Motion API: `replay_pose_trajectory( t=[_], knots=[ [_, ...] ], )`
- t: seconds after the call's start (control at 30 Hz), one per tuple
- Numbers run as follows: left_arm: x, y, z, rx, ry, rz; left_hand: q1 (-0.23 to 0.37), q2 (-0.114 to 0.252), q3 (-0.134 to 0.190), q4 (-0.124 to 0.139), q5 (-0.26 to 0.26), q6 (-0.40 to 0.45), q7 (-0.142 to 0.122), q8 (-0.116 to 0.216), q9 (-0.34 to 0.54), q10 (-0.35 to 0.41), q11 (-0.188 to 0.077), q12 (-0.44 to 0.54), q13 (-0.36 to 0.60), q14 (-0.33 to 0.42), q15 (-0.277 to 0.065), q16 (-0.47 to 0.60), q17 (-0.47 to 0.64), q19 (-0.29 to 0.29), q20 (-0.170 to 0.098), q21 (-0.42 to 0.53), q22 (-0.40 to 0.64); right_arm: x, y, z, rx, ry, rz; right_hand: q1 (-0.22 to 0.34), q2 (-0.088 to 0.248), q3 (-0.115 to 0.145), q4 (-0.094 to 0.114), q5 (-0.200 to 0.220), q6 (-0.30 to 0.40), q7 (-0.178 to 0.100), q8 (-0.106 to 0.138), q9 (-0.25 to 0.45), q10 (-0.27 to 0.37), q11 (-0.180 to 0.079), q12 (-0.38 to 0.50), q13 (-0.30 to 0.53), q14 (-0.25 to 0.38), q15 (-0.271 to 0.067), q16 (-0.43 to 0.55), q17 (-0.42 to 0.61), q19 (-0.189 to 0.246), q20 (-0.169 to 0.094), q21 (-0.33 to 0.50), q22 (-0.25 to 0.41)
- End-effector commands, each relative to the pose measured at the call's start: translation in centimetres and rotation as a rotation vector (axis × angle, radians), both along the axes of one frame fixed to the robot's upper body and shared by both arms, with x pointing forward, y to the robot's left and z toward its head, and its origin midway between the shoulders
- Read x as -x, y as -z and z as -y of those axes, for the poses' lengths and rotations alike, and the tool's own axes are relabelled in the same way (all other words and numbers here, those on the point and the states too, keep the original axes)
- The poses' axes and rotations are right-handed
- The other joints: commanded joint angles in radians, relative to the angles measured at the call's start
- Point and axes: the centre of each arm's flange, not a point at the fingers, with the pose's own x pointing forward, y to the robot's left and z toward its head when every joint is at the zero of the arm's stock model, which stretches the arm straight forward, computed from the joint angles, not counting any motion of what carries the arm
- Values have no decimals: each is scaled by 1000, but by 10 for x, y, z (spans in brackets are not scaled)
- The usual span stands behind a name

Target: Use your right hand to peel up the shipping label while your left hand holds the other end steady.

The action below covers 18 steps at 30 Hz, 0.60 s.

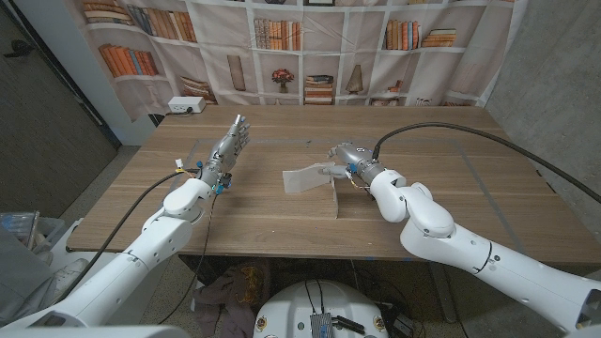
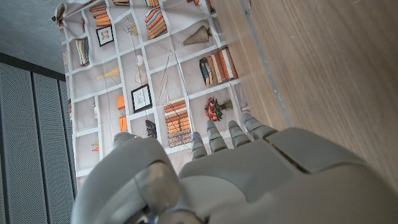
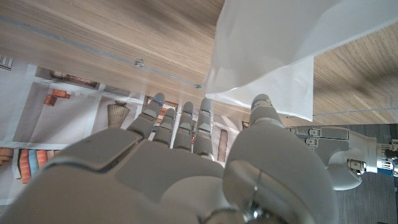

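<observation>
Shipping label (image 1: 307,177) lies mid-table, one end lifted and pinched by the right hand (image 1: 345,160). Its far end hangs free. The left hand (image 1: 228,147) stands well apart from it, fingers extended, holding nothing. Bare wooden table (image 1: 441,150) surrounds both hands; a bookshelf-print backdrop (image 1: 282,47) stands beyond.

One shipping label (image 1: 307,178), two robot hands, left (image 1: 228,150) and right (image 1: 346,160), on one wooden table (image 1: 451,188).
</observation>
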Motion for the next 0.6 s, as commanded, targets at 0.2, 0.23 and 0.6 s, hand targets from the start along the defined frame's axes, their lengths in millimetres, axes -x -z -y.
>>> replay_pose_trajectory(
  t=[0.2,0.23,0.6],
  knots=[
    [1,1,2,6,-6,2,4,-5,4,2,-3,7,0,0,2,-3,-1,-6,3,-10,-67,-2,2,-4,-21,-7,0,-6,6,1,34,15,-7,31,2,14,-2,9,63,-22,24,8,46,-24,20,0,16,-19,1,-1,18,-20,-1,3],
    [2,1,2,11,2,2,4,-5,4,2,-3,7,-1,0,2,-2,-1,-6,3,-10,-67,-2,2,-4,-22,-7,0,-7,7,1,28,12,8,32,1,14,-2,9,66,-21,24,8,54,-27,22,-1,16,-21,0,-1,19,-20,-2,3],
    [5,3,-3,13,-7,0,4,-6,3,3,-4,8,-2,-1,3,-5,2,-8,3,-11,-67,-2,2,-5,-20,-7,0,-7,10,-3,57,24,37,62,-7,14,-2,1,163,-60,50,8,128,-69,42,-4,61,-62,5,-3,59,-51,0,3]
  ],
)
